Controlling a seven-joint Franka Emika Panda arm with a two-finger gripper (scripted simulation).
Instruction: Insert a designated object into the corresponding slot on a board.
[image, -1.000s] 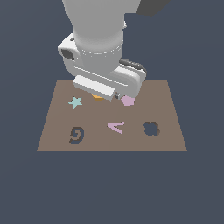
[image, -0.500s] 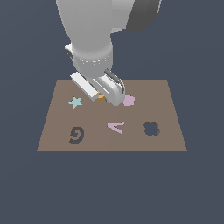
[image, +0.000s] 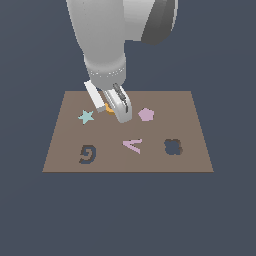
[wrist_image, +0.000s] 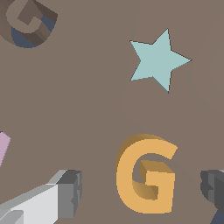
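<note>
— Two fingers (wrist_image: 61, 199) stand wide apart either side of the orange letter G piece (wrist_image: 145, 174), neither one touching it, as far as the wrist view shows. What changed?

— Compared with half a second ago, the gripper (image: 114, 106) has turned about its axis and dropped lower over the board (image: 195, 125); a second ago it sat higher, covering more of the far edge. I take that as lining up for the grasp, not yet closing.

— Where is the piece?

— Flat on the board, between the teal star (image: 86, 117) and the pink pentagon (image: 146, 114), mostly hidden by the hand in the exterior view.

— And the target?

— The letter G slot (image: 87, 153) lies well apart, towards the near edge on the exterior view's left. The pink chevron (image: 133, 145) and cross-like cutout (image: 173, 147) sit beside it. Nothing is lifted; the whole carry remains.
</note>
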